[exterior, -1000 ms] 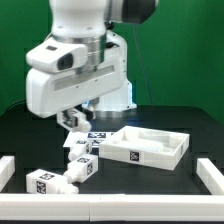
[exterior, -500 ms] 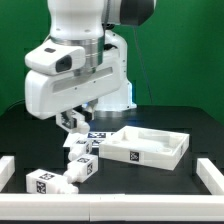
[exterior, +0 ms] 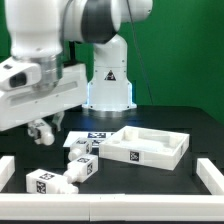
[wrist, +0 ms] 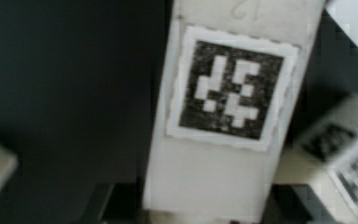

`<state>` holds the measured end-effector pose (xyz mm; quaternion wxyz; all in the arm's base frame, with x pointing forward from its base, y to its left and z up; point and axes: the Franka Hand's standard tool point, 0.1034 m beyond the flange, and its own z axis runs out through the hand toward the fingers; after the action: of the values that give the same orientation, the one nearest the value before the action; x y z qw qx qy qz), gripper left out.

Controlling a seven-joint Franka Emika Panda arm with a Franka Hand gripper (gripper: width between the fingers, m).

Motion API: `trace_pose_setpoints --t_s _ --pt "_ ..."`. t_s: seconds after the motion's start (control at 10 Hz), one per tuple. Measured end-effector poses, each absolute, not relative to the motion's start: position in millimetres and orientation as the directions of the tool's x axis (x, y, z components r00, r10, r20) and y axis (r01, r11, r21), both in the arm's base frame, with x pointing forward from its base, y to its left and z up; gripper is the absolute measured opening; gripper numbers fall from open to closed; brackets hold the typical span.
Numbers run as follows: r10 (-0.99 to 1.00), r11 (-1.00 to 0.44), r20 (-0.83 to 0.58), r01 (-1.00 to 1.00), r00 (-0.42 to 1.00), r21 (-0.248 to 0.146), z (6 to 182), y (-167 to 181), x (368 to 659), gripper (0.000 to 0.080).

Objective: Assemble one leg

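My gripper hangs above the table at the exterior view's left, left of the loose parts. In the wrist view a white leg with a black-and-white tag fills the space between my gripper's two dark fingers, which press on its sides. The exterior view shows a pale piece in the gripper but not clearly. Three more tagged legs lie on the table: one by the panel, one in front of it, one near the front left.
A large white tray-like panel lies right of the legs. The marker board lies behind them. White rails edge the table at both sides. The robot base stands at the back.
The arm has swung to the exterior view's left and the gripper has moved left, away from the legs beside the panel. The legs and panel have not moved.
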<state>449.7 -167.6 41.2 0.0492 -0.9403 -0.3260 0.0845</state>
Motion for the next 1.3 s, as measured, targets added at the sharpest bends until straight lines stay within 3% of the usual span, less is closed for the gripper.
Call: trace_pose_setpoints --t_s 0.2,0.4,0.5,0.6,0.7,0.8,1.0,1.3 --pt "0.62 -0.783 -0.133 0.601 0.773 -0.159 28.7 -168 444 0.0284" --pt "0.625 -0.78 -0.132 0.605 0.77 -0.16 28.7 -167 445 0.0284" --pt "0.625 -0.78 -0.132 0.605 0.77 -0.161 28.4 -167 445 0.0353" --pt "0.625 -0.78 -0.132 0.605 0.769 -0.161 28.2 -167 444 0.0353" --pt "0.625 -0.779 -0.132 0.605 0.769 -0.161 28.1 -167 444 0.0552" --pt "0.622 -0.782 -0.133 0.603 0.772 -0.16 28.3 -167 444 0.0619" --pt "0.419 -0.907 -0.156 0.404 0.895 -0.118 46.0 -165 445 0.0643" --pt "0.092 -0.994 -0.184 0.081 0.979 -0.067 63.9 -109 436 0.0649"
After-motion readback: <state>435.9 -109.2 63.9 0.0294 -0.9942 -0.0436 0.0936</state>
